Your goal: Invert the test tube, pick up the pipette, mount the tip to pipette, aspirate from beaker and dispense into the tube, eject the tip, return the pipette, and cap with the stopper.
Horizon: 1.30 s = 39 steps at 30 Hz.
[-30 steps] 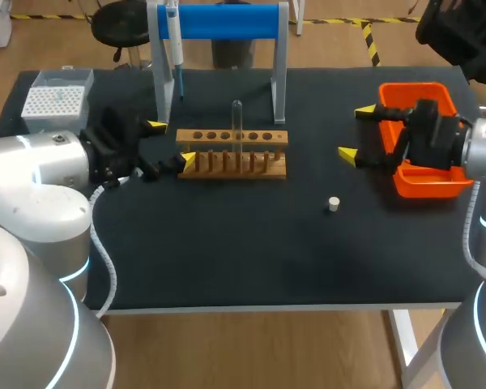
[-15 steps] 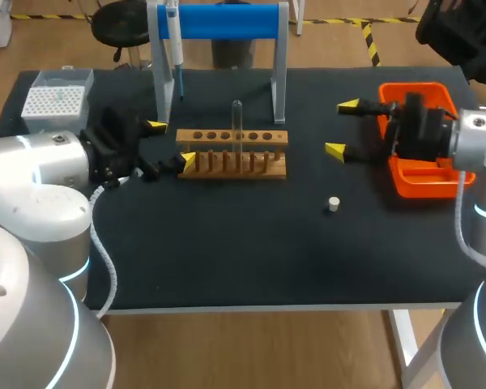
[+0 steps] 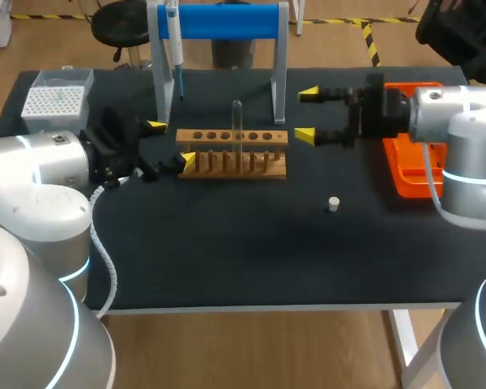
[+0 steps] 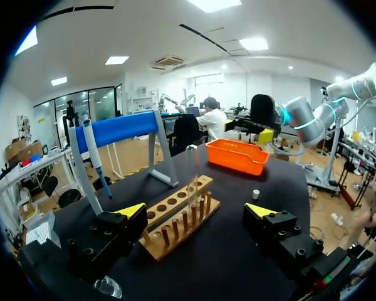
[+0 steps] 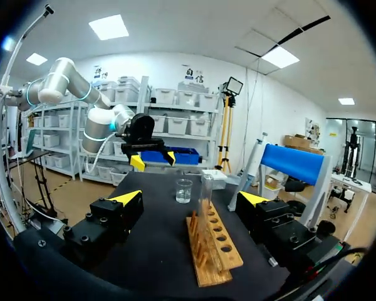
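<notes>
A wooden rack (image 3: 235, 152) stands mid-table with a clear test tube (image 3: 237, 121) upside down on it. The pipette (image 3: 174, 44) hangs on the blue stand (image 3: 219, 20) behind. My left gripper (image 3: 171, 143) is open at the rack's left end, nothing between its fingers. My right gripper (image 3: 306, 115) is open just right of the rack, level with the tube. A white stopper (image 3: 333, 203) lies in front of it. In the right wrist view the tube (image 5: 206, 194) and rack (image 5: 213, 248) are ahead of the gripper (image 5: 190, 199), with the beaker (image 5: 183, 190) beyond.
A tip box (image 3: 55, 101) sits at the back left corner. An orange tray (image 3: 405, 174) lies at the right, partly under my right arm. In the left wrist view the rack (image 4: 178, 216) lies between the open fingers' line, the tray (image 4: 237, 155) beyond it.
My right arm has swung left from over the orange tray to beside the rack's right end, its gripper open throughout. The left arm has kept still.
</notes>
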Tool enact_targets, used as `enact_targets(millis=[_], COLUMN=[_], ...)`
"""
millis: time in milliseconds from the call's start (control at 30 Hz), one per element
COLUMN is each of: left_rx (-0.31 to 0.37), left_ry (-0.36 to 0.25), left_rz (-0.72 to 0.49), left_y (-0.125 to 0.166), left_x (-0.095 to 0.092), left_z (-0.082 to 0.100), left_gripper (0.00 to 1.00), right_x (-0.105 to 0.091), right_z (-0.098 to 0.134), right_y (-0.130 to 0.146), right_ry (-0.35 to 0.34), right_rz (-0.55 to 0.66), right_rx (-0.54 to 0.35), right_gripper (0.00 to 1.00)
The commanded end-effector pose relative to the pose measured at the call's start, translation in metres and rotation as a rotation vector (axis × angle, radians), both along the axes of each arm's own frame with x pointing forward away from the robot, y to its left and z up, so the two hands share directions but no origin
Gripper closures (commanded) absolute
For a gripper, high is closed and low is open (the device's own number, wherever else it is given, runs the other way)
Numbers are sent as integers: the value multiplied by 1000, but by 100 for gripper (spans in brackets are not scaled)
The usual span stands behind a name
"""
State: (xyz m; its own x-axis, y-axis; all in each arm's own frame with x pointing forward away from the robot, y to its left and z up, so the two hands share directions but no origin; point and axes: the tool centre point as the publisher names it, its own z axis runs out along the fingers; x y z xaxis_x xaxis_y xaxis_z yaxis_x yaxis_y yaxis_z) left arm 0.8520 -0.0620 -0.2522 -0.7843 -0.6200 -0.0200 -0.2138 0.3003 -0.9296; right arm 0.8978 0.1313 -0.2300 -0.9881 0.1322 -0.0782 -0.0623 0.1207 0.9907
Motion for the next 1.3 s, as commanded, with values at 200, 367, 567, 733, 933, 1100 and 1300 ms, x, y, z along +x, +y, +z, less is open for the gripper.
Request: enact_targets(millis=[200,367,567,733,933,1100,1300], left_rx=[-4,-4,-4,-4,-4,-4,-4], left_ry=[-5,-5,-5,-5,-5,-5,-5], left_rz=[0,0,0,0,0,0,0], left_y=[1,1,1,1,1,1,1], left_x=[-1,-1,-1,-1,-1,-1,-1], left_z=[-2,-2,-2,-2,-2,-2,-2], left_gripper=[0,0,0,0,0,0,0], right_x=[27,35,40,43,44,46,48], right_z=[-13,-19,-26,-29,-33,-37,-44], right_y=[43,53,63,72,82,90,98], right_ry=[14,19,38,74,82,87,92], right_rz=[131,160,199,242,284,302,314], right_rx=[21,43,63,93,105,105,99], right_gripper=[0,0,0,0,0,0,0])
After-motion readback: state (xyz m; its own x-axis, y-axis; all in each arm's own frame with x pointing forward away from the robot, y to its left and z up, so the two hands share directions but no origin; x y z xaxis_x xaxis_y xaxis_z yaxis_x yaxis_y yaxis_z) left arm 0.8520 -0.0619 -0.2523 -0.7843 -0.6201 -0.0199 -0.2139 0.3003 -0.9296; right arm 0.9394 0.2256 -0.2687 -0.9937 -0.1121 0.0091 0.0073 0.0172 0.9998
